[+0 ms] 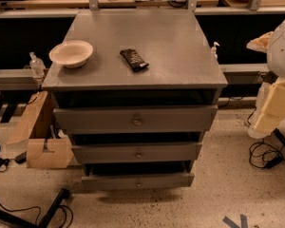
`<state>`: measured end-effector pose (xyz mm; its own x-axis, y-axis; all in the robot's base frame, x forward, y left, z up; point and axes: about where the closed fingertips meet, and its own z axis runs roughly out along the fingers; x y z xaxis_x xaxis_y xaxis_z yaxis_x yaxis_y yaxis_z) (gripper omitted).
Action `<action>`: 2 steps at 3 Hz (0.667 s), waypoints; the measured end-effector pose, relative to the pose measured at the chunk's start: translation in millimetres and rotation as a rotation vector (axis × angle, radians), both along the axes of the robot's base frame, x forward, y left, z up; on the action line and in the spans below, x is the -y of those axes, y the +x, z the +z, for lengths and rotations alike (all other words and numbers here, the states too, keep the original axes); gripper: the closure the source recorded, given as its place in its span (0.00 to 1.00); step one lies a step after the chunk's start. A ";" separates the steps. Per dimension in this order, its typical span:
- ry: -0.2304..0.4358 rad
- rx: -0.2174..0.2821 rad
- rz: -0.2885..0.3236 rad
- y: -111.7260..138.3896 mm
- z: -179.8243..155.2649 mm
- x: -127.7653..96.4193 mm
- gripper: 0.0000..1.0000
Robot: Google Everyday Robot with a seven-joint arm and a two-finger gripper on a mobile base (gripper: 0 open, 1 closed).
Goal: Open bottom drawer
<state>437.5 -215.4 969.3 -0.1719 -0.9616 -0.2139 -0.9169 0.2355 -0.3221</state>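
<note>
The bottom drawer (137, 180) is the lowest and slimmest of three grey fronts on the metal cabinet (142, 46), with a small round knob (138, 185) at its centre. A dark gap shows above its front panel, and I cannot tell how far it stands out. The middle drawer front (137, 152) and the taller top drawer front (135, 119) sit above it. My gripper is in view among the white and cream parts of my arm (275, 103) at the right edge, well apart from the cabinet.
On the cabinet top lie a white bowl (71, 53) at the left and a dark snack bar (134, 60) near the middle. Cardboard boxes (42, 148) stand on the floor to the left. Cables (266, 158) lie at the right.
</note>
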 end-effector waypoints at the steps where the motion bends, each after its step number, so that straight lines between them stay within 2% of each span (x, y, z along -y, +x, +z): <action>1: 0.006 0.039 0.040 9.7 -33.5 7.4 0.00; 2: -0.005 0.075 0.093 27.9 -78.1 16.6 0.00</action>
